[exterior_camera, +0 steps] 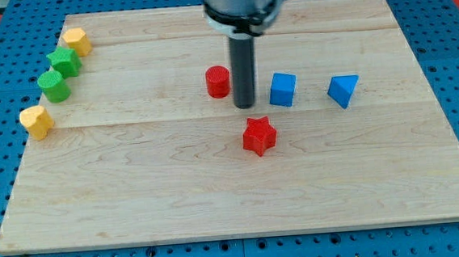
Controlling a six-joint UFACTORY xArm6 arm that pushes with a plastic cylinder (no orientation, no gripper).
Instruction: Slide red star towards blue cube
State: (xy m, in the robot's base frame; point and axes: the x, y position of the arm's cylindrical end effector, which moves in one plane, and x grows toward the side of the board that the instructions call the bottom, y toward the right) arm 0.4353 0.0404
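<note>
- Pale wooden surface (pixel 137 192) sits on a blue perforated base; planks run from the view's left to the view's right.
- Arm has no claw, so no open or clenched state to record: it ends in a straight dark rod, and the tip (pixel 245 105) rests on the surface around the middle, nearer the top edge than the bottom.
- Tip stands between red cylinder (pixel 218 81) on the view's left and blue cube (pixel 283 89) on the view's right, just beside both; cannot tell whether it touches either.
- Red star (pixel 258 136) lies near the centre of the surface, toward the bottom edge from the tip and apart from it. Blue cube is up and to the view's right of the star, near but not touching.
- Blue triangular block (pixel 343 90) lies further toward the right edge, clear of the cube.
- Near the left edge and top-left corner, a slanted row: yellow block (pixel 77 41), two green blocks (pixel 64 61) (pixel 53 86), second yellow block (pixel 36 122). Well apart from the work.
- Handling, judged: star looks small, rigid and light; should slide readily on smooth wood. No taking hold possible, pushing only. Its points may make it rotate or slip off the rod if struck off-centre.
- Judged contact spot: the star's bottom-left side, in a notch between points, pushing toward the cube.
- Task not yet done; tip is on the wrong side of the star.
</note>
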